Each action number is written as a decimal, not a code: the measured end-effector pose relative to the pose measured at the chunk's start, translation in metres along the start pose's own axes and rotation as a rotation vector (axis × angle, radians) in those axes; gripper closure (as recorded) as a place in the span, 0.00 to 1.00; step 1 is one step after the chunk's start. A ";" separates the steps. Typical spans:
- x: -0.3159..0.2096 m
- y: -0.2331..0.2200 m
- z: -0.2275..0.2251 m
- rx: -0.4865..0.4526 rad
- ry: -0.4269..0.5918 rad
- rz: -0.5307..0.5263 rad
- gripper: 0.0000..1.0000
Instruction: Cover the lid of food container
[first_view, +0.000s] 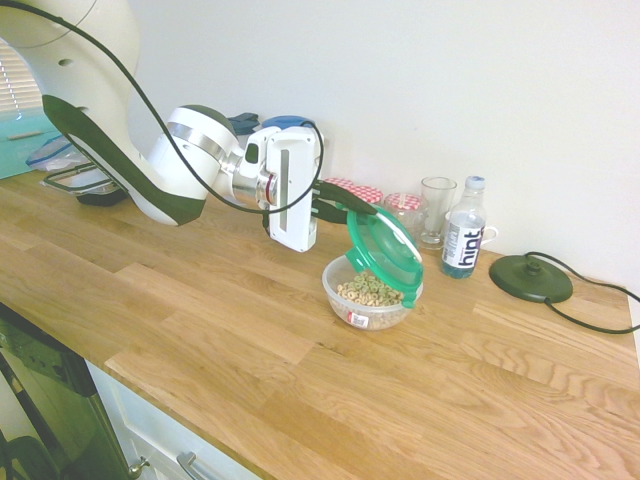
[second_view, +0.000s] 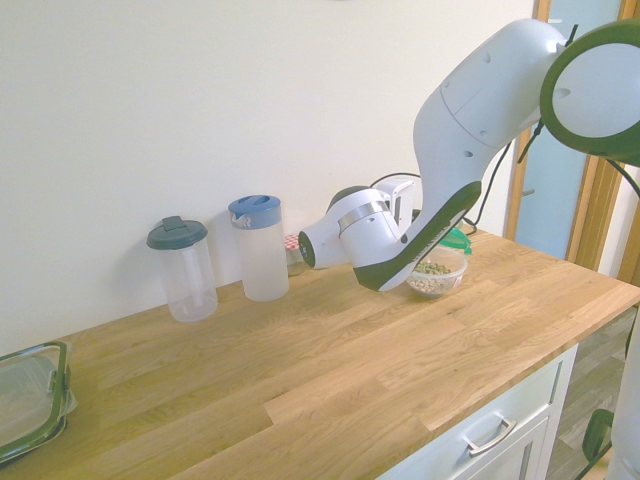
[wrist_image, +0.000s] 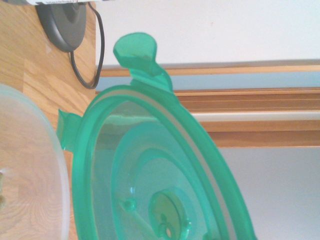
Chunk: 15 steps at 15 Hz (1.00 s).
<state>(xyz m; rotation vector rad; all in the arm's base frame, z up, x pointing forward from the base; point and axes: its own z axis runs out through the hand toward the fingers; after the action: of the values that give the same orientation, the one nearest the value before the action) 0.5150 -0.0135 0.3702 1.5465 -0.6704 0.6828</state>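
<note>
- Sitting at centre frame on the wooden counter (first_view: 250, 330): the bowl (first_view: 368, 296) of cereal, uncovered.
- Tilting steeply over its far rim: the lid (first_view: 384, 250), clamped in the gripper (first_view: 345, 207).
- Lowering step underway; next needing levelling and pressing down.

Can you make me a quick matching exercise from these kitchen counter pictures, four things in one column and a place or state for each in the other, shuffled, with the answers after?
Things:
1. green lid
2. food container
3. water bottle
4. blue-lidded jug

Places or states:
A. stands by the wall next to a clear drinking glass
B. sits open on the counter with cereal rings inside
C. held tilted in the end effector, over the bowl's rim
D. stands beside a jug with a dark lid

Pairs: 1-C, 2-B, 3-A, 4-D
</note>
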 end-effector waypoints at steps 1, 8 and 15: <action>-0.003 0.000 0.000 -0.001 0.000 -0.005 0.00; -0.007 0.000 -0.008 0.012 0.000 -0.006 0.00; -0.017 0.011 -0.030 0.109 -0.043 -0.009 0.00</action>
<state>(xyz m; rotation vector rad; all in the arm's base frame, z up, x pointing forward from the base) 0.4948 0.0161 0.3664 1.6678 -0.6675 0.6902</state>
